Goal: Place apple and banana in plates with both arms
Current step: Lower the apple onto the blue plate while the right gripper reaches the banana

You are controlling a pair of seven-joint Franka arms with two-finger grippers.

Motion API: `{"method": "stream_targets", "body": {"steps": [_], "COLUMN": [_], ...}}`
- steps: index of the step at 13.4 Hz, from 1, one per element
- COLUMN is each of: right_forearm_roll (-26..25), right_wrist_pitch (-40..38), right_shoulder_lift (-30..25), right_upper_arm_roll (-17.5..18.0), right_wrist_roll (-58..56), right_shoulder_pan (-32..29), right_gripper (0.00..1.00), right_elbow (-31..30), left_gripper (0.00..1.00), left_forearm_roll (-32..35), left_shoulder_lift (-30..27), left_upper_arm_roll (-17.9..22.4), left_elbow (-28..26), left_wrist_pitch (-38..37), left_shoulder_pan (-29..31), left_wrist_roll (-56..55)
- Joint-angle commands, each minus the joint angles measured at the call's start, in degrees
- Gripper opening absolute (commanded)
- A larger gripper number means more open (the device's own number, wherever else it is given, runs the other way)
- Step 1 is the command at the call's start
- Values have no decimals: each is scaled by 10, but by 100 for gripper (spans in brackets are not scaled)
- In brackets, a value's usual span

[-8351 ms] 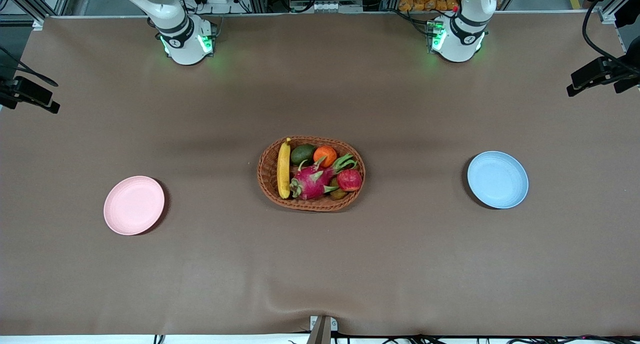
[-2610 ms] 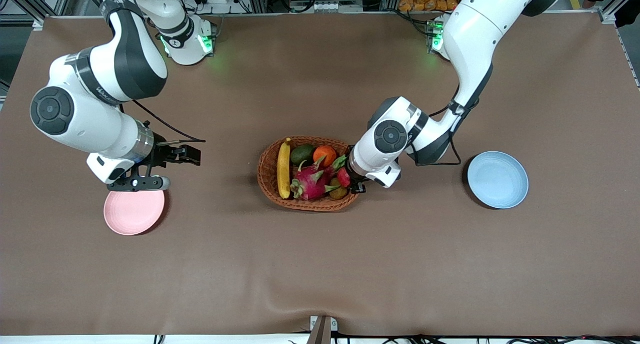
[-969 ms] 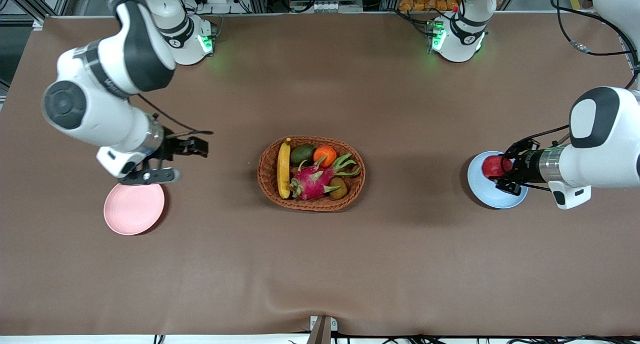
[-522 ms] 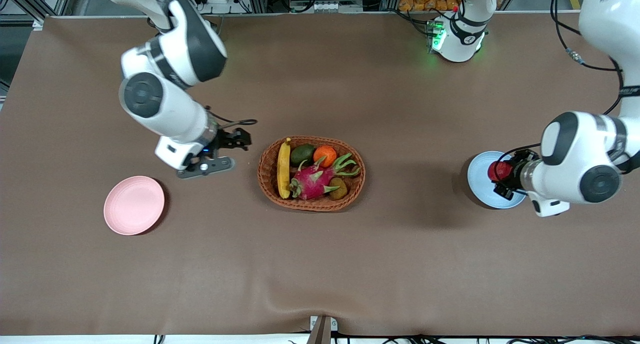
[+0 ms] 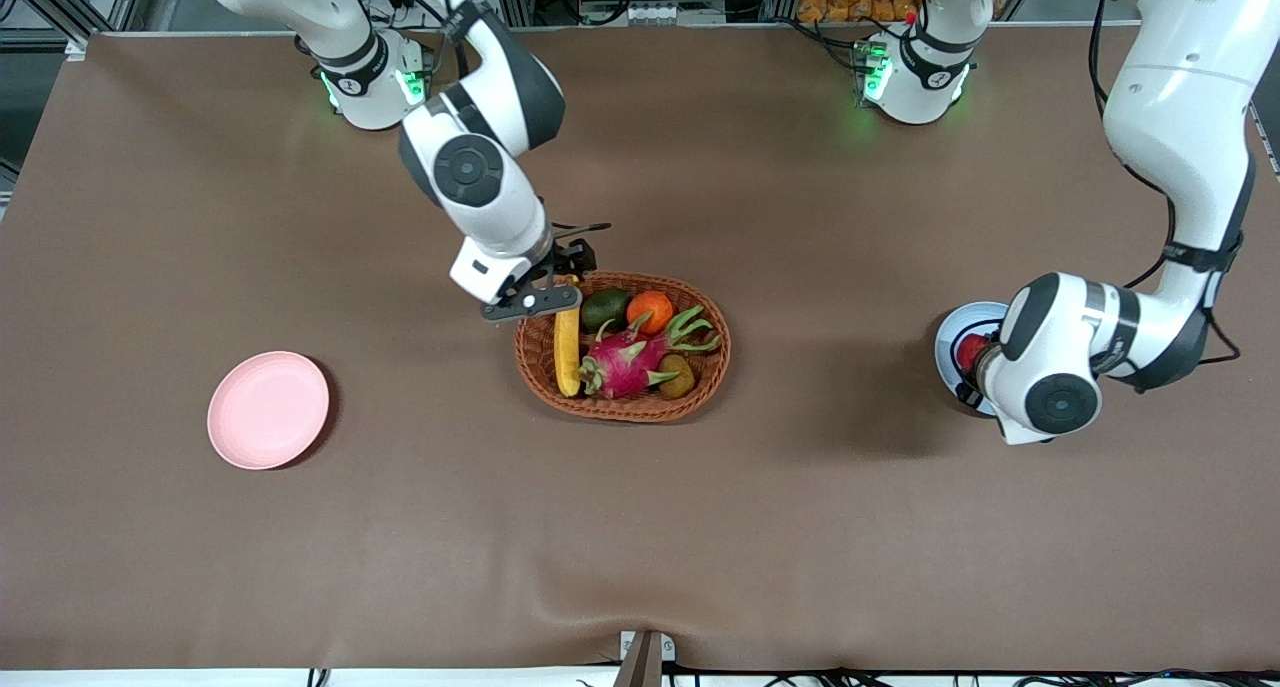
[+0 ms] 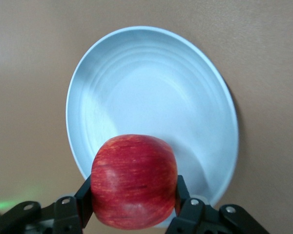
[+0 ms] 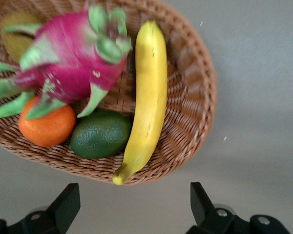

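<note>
- Basket (image 5: 622, 347) sits mid-table, holding the banana (image 5: 567, 352) at its 9 o'clock edge, a dragon fruit (image 5: 630, 357) at centre, an avocado (image 5: 604, 308) and an orange (image 5: 651, 310) toward 12.
- Blue plate (image 5: 952, 329) lies toward the left arm's end; pink plate (image 5: 268, 409) toward the right arm's end, bare.
- Left gripper (image 6: 135, 214) hangs over the blue plate, jaws pinching the apple (image 6: 134, 181), seemingly just above the dish.
- Right gripper (image 7: 134, 204) hovers over the basket's rim by the banana's stem, jaws spread wide.
</note>
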Motion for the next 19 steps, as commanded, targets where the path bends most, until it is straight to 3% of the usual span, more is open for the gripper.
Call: {"method": "stream_targets", "body": {"steps": [1, 3, 4, 10, 11, 14, 16, 17, 18, 19], "right_forearm_roll": [-42, -154, -177, -191, -205, -216, -216, -216, -216, -216], "right_wrist_pitch": [11, 13, 19, 71, 71, 70, 67, 66, 64, 62], "right_shoulder_lift": [13, 34, 43, 67, 67, 67, 67, 66, 66, 66], "right_upper_arm_roll": [-9, -6, -6, -7, -7, -7, -7, -7, -7, -7], "right_wrist_roll": [96, 187, 214, 226, 226, 226, 226, 225, 225, 225], "right_shoulder_pan": [49, 73, 82, 93, 92, 91, 92, 91, 91, 91], "right_gripper": [100, 100, 100, 98, 88, 80, 66, 64, 63, 57], "right_elbow": [-10, -8, -6, -6, -6, -6, -8, -8, -8, -8], "left_gripper": [0, 0, 0, 0, 0, 0, 0, 0, 14, 54], "left_forearm_roll": [44, 45, 46, 85, 85, 85, 87, 96, 98, 102], "left_shoulder_lift": [4, 1, 0, -26, -31, -30, -28, -26, -26, -24], "left_upper_arm_roll": [-5, -5, -5, -5, -7, -7, -5, -5, -5, -5], "left_elbow": [-11, -14, -17, -26, -23, -25, -25, -26, -25, -25], "left_wrist_pitch": [4, 3, -1, -28, -45, -57, -59, -59, -60, -67], "left_shoulder_pan": [-3, -6, -6, -2, -2, 3, -2, -2, -3, -7], "left_wrist_roll": [2, 4, 5, 23, 27, 69, 77, 81, 81, 81]}}
